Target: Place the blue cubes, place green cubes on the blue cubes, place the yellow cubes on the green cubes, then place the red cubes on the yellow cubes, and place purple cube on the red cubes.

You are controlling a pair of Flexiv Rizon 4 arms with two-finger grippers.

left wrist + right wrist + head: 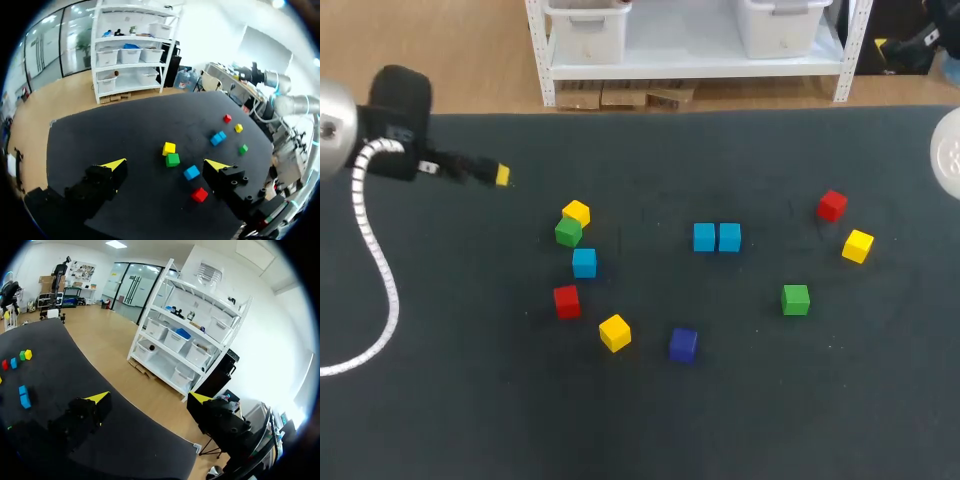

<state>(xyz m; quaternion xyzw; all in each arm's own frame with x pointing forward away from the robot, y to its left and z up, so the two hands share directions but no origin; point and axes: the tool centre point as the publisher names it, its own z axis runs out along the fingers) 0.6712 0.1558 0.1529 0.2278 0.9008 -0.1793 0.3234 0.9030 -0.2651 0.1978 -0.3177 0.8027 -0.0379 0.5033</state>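
Two light blue cubes (717, 237) sit side by side, touching, at mid-table. A third blue cube (584, 262) lies left of them, with a green cube (568, 232) and a yellow cube (576, 212) touching each other behind it. A red cube (567, 300), another yellow cube (614, 332) and the purple cube (683, 344) lie nearer the front. At the right are a red cube (832, 205), a yellow cube (857, 245) and a green cube (796, 299). My left gripper (501, 176) hovers open at the far left, well clear of the cubes (172, 159). My right gripper (150, 397) is open and empty beyond the table's far edge.
The dark table (470, 400) has wide bare areas at the front and the left. Part of my right arm (948, 152) shows at the right edge. A white cable (375, 250) from the left arm hangs over the table's left side.
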